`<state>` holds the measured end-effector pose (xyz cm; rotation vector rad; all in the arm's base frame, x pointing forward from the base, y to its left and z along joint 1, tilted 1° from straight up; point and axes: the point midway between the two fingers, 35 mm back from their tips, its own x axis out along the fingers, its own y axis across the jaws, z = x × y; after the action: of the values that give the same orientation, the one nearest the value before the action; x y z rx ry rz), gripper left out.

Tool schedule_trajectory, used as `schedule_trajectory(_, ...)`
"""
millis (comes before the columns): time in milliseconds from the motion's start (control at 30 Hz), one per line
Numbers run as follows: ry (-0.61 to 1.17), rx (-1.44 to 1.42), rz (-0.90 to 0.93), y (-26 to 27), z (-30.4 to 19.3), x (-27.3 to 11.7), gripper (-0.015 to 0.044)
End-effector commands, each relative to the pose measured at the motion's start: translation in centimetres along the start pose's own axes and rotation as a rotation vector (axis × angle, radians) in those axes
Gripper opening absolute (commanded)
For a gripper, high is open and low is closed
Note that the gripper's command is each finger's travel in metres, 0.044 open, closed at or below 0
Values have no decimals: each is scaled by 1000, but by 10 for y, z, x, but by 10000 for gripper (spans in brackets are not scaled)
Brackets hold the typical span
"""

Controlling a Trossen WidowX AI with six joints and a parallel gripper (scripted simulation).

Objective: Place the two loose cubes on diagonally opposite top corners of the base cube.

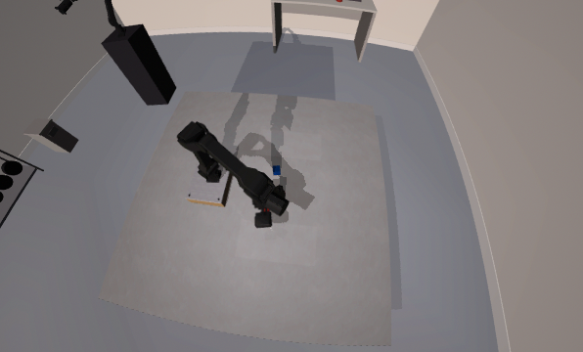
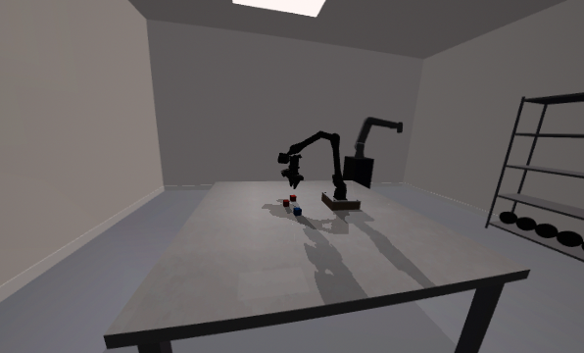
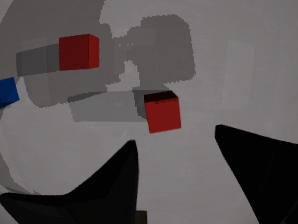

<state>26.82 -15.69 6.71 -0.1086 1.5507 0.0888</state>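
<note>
A blue cube (image 1: 276, 170) (image 2: 297, 211) (image 3: 7, 92) rests on the table, cut off at the left edge of the wrist view. One red cube (image 2: 286, 203) (image 3: 77, 52) stands apart from it on the table; the arm hides it in the top view. The other red cube (image 1: 267, 210) (image 2: 293, 198) (image 3: 164, 115) stands farther from the blue one, mostly hidden by the arm in the top view. Nothing rests on any cube. My gripper (image 2: 294, 187) (image 3: 177, 139) is open and empty, pointing down above this farther red cube.
The arm's base stands on a low mounting box (image 1: 205, 192) (image 2: 348, 205) on the table (image 1: 340, 274) (image 2: 214, 275). A black pedestal (image 1: 140, 66) (image 2: 358, 169) with another arm stands beyond the table. A shelf rack with dark round items stands off to the side.
</note>
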Motion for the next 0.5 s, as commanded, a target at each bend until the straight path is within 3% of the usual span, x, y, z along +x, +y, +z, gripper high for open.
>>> schedule_trajectory(0,12,-6,4,2,-4,23,265)
schedule_trajectory(467,12,-6,4,2,-4,44,265)
